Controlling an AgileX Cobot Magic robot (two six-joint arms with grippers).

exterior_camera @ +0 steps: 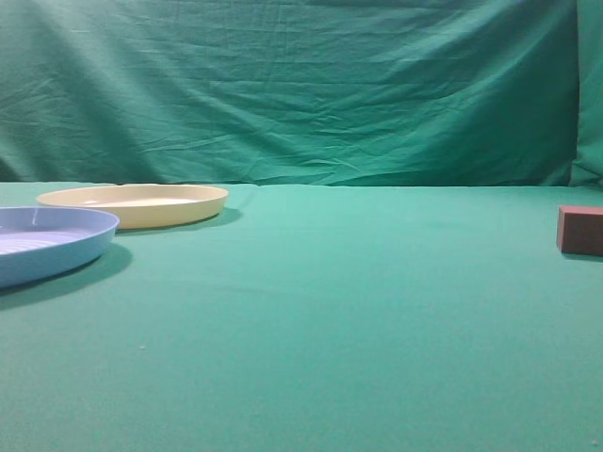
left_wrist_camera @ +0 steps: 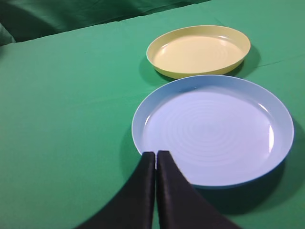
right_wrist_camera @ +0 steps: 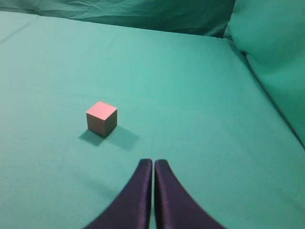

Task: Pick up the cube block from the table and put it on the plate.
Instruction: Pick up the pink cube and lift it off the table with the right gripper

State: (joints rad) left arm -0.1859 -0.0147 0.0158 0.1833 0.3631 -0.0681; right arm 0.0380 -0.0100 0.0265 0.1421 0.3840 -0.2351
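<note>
The reddish-brown cube block (exterior_camera: 579, 230) sits on the green table (exterior_camera: 330, 311) at the far right edge of the exterior view. In the right wrist view the cube block (right_wrist_camera: 101, 118) lies ahead and to the left of my right gripper (right_wrist_camera: 153, 163), which is shut and empty, well apart from it. The cream plate (exterior_camera: 134, 203) stands at the back left and is empty. In the left wrist view the plate (left_wrist_camera: 198, 50) lies beyond the blue plate. My left gripper (left_wrist_camera: 156, 154) is shut and empty, its tips over the blue plate's near rim. Neither gripper shows in the exterior view.
A light blue round plate (exterior_camera: 47, 243) stands at the left edge, in front of the cream plate; it also shows in the left wrist view (left_wrist_camera: 213, 130). A wrinkled green backdrop (exterior_camera: 301, 94) rises behind the table and a fold of it stands at the right (right_wrist_camera: 271, 57).
</note>
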